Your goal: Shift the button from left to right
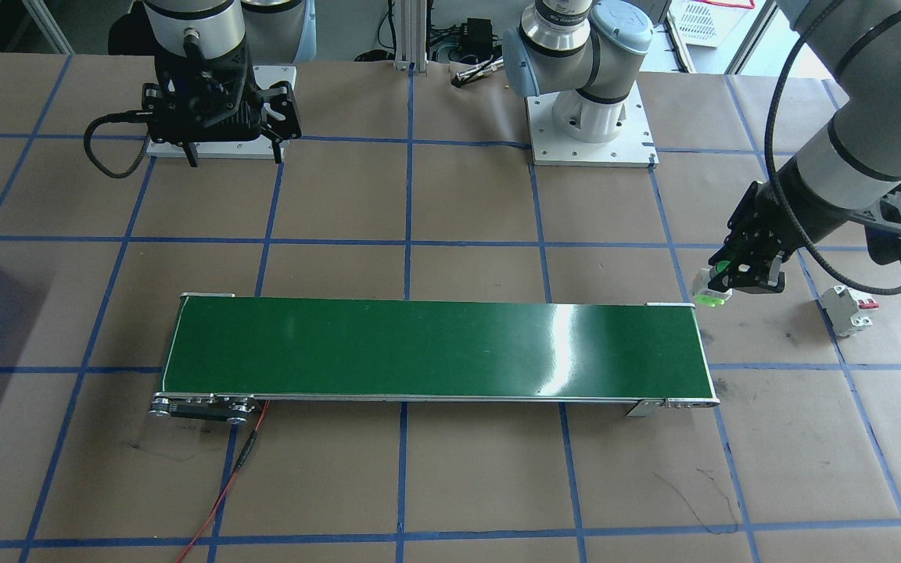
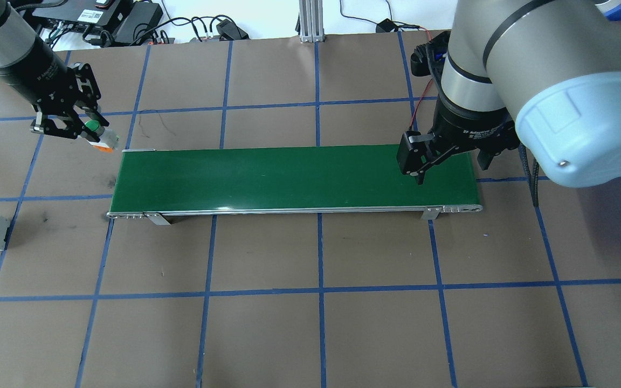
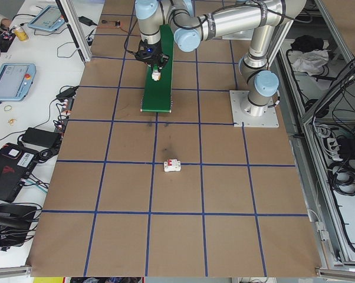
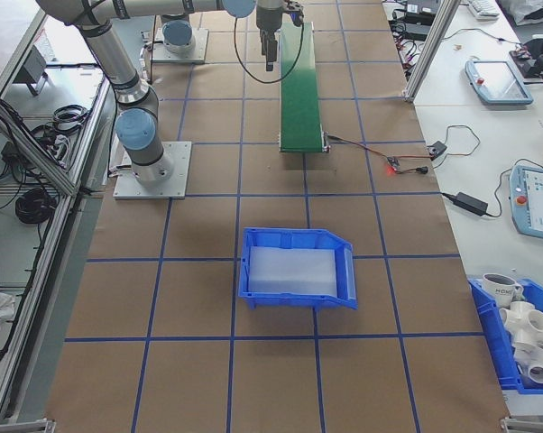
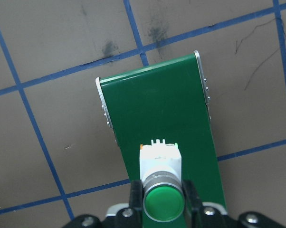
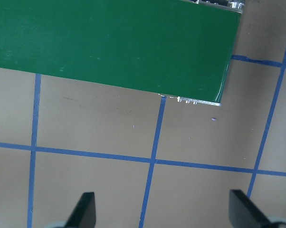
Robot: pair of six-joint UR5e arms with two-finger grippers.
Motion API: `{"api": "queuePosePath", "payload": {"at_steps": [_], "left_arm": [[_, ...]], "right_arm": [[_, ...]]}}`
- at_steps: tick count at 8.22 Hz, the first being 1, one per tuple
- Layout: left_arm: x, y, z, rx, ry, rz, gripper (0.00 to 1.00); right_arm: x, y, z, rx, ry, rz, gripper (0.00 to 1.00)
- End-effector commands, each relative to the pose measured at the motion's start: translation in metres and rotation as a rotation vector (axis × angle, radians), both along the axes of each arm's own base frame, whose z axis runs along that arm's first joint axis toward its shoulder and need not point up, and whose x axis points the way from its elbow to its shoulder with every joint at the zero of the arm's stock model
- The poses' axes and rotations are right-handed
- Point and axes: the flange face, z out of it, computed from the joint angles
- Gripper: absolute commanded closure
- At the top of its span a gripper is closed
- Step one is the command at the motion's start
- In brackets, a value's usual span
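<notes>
Left gripper (image 2: 90,131) clamps the button (image 2: 99,134) above the belt's (image 2: 289,178) left end; right gripper (image 2: 445,161) hangs spread wide near its right end.

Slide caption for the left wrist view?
Left gripper holds the button above the green conveyor belt's end.

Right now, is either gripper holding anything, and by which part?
The left gripper holds the button by its silvery body just behind the green cap. The right gripper is open and empty.
</notes>
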Motion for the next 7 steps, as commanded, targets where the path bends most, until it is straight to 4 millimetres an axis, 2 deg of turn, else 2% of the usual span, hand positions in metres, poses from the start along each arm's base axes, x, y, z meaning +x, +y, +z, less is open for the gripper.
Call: {"api": "queuePosePath", "payload": {"at_steps": [1, 4, 5, 7], "left_arm": [[0.001, -0.017, -0.049, -0.008, 0.011, 0.184, 1.00], [-0.002, -0.016, -0.092, 0.022, 0.048, 0.139, 1.00], [-0.004, -0.014, -0.107, 0.030, 0.057, 0.133, 1.00], [-0.003, -0.014, -0.120, 0.037, 0.057, 0.134, 1.00]], "right_arm": [[0.000, 0.000, -0.002, 0.004, 0.001, 0.000, 0.00], [0.002, -0.008, -0.013, 0.021, -0.001, 0.003, 0.00], [0.003, -0.017, -0.023, 0.032, 0.000, 0.002, 0.00], [0.000, -0.045, -0.044, -0.003, -0.001, -0.010, 0.04]]}}
